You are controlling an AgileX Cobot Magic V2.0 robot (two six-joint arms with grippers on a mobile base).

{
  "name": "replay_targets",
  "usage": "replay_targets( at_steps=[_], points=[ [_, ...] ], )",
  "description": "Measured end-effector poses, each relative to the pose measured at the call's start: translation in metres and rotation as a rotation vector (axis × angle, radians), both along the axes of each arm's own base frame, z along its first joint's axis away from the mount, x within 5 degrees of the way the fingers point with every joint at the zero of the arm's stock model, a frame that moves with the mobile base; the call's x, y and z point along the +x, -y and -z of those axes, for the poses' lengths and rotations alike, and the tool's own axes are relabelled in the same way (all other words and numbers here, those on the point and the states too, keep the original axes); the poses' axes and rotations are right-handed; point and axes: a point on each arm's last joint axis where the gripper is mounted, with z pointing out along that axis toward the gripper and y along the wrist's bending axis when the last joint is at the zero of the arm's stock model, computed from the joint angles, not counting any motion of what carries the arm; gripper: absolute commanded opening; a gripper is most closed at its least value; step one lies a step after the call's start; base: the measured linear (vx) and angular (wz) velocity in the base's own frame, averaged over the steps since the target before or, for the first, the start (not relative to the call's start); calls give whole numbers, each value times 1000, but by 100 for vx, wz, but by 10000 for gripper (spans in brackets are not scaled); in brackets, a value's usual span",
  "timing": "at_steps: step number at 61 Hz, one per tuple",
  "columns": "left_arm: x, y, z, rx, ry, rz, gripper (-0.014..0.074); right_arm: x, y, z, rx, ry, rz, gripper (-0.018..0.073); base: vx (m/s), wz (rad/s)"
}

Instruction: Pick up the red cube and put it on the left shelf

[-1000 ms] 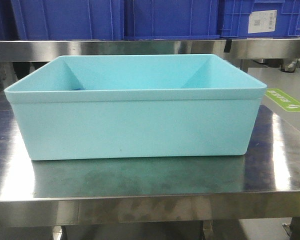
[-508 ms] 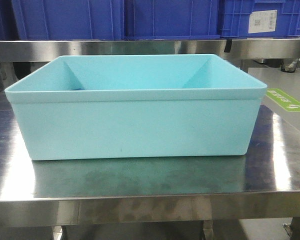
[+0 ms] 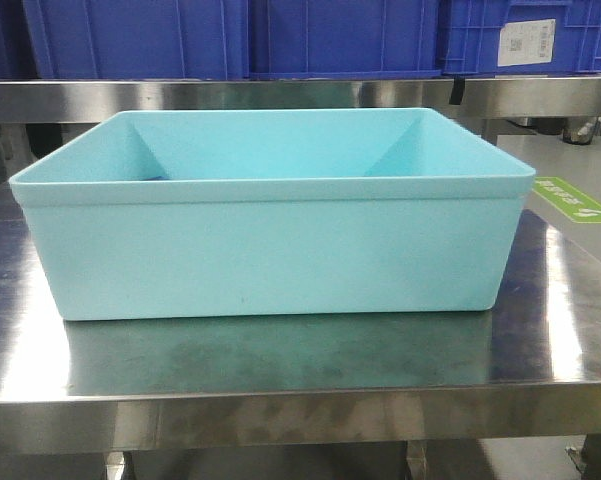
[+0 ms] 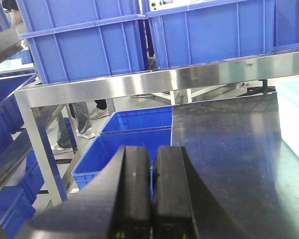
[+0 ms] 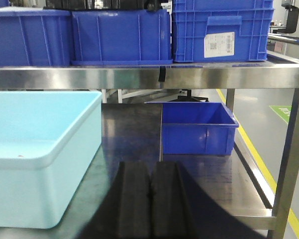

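A steel table point(image 3: 280, 370) fills the bottom of the front view. Behind it stands a steel rack point(image 3: 280, 97) whose upper level carries a row of big dark-blue crates point(image 3: 130, 40) side by side. In the left wrist view the rack's corner post and upper rail reach out past the table's left end, with more blue crates point(image 4: 134, 124) low down beneath them. In the right wrist view one blue crate point(image 5: 199, 127) sits on a lower level off the table's right end.

A wide light-blue tub point(image 3: 270, 250) rests flat on the table, open side up. Its near wall hides its floor from the front camera.

The red cube shows in none of the views. It may lie in the tub, but that cannot be told from here.

The left gripper point(image 4: 152, 159) is held level, short of the table's near left side, its two black fingers pressed together with nothing between them. The right gripper point(image 5: 149, 172) is in front of the table's near edge, also closed tight and empty.

A person's legs and shoes point(image 4: 82, 119) stand on the floor beyond the rack. A green floor sign point(image 3: 572, 200) lies past the table's right edge. A white label point(image 3: 525, 43) is stuck on the rightmost crate.
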Motion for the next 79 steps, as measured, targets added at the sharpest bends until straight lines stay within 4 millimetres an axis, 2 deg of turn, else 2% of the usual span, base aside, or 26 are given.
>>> replay_targets(
  at_steps=[8,15,26,35,45,56,70,74,79],
  points=[
    [0,0,0,0,0,0,106,12,-1,-22,18,-65,-7,59,0,0],
    [0,0,0,0,0,0,106,31,-4,-60,38,-106,-21,59,0,0],
    [0,0,0,0,0,0,106,80,-14,-132,81,-143,-56,59,0,0],
    [0,0,0,0,0,0,106,121,-24,-179,87,-188,-79,59,0,0],
    [0,0,0,0,0,0,106,164,-34,-205,82,-248,-90,59,0,0],
    [0,0,0,0,0,0,106,204,-47,-207,87,-299,-111,59,0,0],
    [0,0,0,0,0,0,106,230,-91,-177,60,-426,-227,78,0,0],
    [0,0,0,0,0,0,106,236,-104,-165,44,-466,-257,176,0,0],
    [0,0,0,0,0,0,106,242,-121,-151,15,-510,-296,393,0,0]
  ],
)
